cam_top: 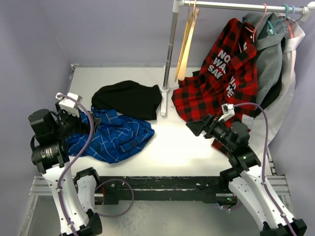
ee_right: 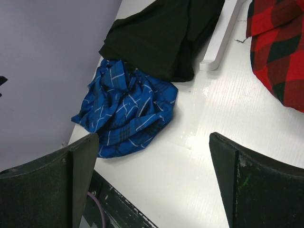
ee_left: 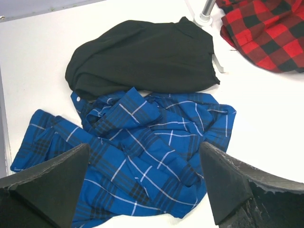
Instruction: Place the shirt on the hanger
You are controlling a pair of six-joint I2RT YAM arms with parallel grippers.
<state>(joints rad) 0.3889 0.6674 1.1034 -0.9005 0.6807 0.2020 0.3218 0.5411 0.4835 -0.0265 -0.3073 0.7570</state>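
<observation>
The blue checked shirt (cam_top: 114,136) lies crumpled on the white table at the left front; it also shows in the left wrist view (ee_left: 142,152) and the right wrist view (ee_right: 126,111). Tan-yellow hangers (cam_top: 187,44) hang from the rail at the back. My left gripper (cam_top: 84,123) is open at the shirt's left edge, jaws wide apart above the cloth (ee_left: 145,190). My right gripper (cam_top: 194,127) is open and empty over bare table to the right of the shirt, seen in the right wrist view (ee_right: 152,185).
A black garment (cam_top: 129,98) lies behind the blue shirt. A red-and-black plaid shirt (cam_top: 224,73) and a grey garment (cam_top: 269,59) hang from the rail (cam_top: 241,6) at the back right. The rail's post (cam_top: 170,49) stands mid-table on a white foot (ee_right: 221,40).
</observation>
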